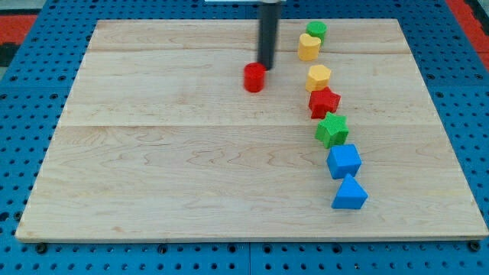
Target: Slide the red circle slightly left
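Nearest the view's bottom, well below and to the right of my tip, lie a blue triangular block and a blue cube. Above these, a green star, a red star and a yellow hexagon continue the column, all to the right of my tip. The red circle, a short upright cylinder with no long axis to speak of, sits on the wooden board just left of and slightly below my tip, touching it or very nearly so. My tip is a bare rod with nothing to open or close, and it holds nothing. Since the circle lies on the tip's left, a leftward push appears already lined up. Farthest, up and right of the tip, are a yellow block and a green cylinder.
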